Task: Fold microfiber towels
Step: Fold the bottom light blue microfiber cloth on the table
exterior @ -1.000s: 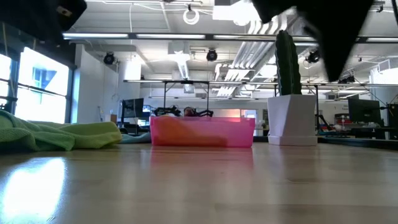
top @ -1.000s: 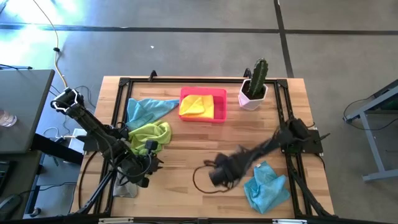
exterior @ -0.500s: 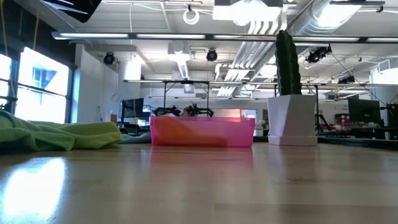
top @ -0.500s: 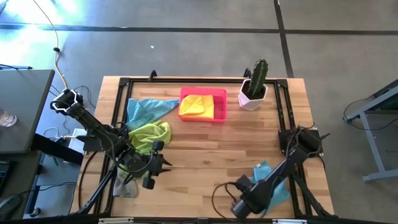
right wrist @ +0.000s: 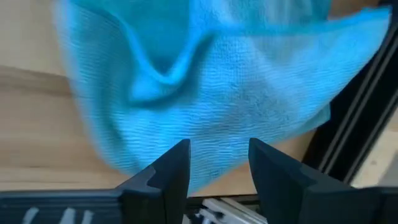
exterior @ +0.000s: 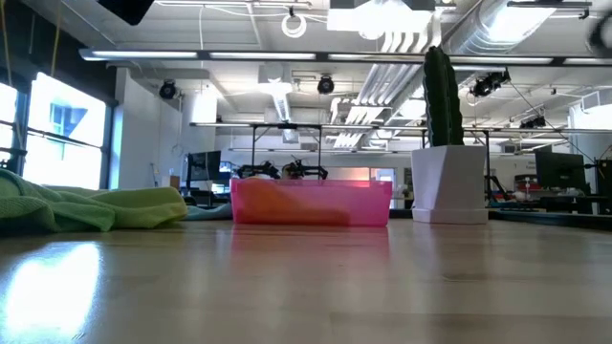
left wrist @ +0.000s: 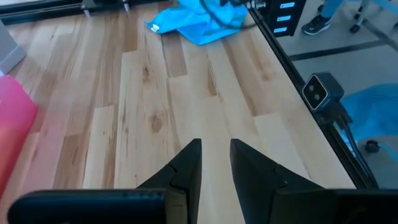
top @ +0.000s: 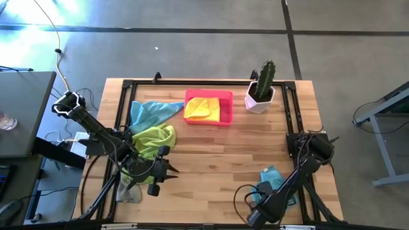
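A crumpled light blue towel [top: 273,177] lies near the table's near right corner. My right gripper [top: 261,199] hangs over its near edge, pointing steeply down. It is open in the right wrist view [right wrist: 217,163], with the towel [right wrist: 211,81] just past the fingertips; I cannot tell whether they touch it. My left gripper [top: 165,169] [left wrist: 215,163] stands above bare wood at the near left, its fingers a narrow gap apart with nothing between them. A lime green towel [top: 155,139] and another light blue towel [top: 150,112] lie bunched at the left. A yellow towel [top: 201,108] lies in the pink tray [top: 225,118].
A cactus in a white pot [top: 261,89] stands at the far right. A grey cloth [top: 128,191] lies at the near left edge under the left arm. Black frame rails [top: 294,121] run along the table's sides. Bare wood [top: 211,160] lies in the middle.
My right gripper has swung from the table's middle toward the near right corner, sinking and rolling until it points down over the light blue towel. My left gripper has edged slightly toward the table's right. The towels have kept still.
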Controlling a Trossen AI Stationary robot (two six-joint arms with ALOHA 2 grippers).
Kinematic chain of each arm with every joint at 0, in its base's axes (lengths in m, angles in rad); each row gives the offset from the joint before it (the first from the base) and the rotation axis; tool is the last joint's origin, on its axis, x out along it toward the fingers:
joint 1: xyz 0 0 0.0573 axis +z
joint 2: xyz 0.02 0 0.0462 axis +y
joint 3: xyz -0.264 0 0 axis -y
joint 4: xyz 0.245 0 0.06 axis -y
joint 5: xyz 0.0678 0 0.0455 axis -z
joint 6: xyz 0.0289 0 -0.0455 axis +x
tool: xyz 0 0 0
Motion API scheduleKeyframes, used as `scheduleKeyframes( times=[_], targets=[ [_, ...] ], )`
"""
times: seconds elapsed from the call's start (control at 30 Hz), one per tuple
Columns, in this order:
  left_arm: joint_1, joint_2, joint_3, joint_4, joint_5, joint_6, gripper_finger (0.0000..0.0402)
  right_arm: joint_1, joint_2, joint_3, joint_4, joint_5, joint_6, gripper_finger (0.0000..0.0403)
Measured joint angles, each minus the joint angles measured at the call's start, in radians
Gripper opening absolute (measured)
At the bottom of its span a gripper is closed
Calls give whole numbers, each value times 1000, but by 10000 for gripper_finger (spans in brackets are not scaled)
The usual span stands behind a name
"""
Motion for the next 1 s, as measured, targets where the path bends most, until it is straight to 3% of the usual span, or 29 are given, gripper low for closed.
scheduleKeyframes(
  times=[0.27,0.43,0.8,1.0],
  targets=[
    [0,0,0,5,0,0,76,-22,-9,-184,333,23,-94,156],
    [0,0,0,5,-1,0,76,-78,-10,-230,397,36,-206,154],
    [0,0,0,5,0,0,76,-271,-11,-229,455,297,-603,140],
    [0,0,0,5,15,0,76,-349,-4,-217,592,569,-874,140]
  ],
)
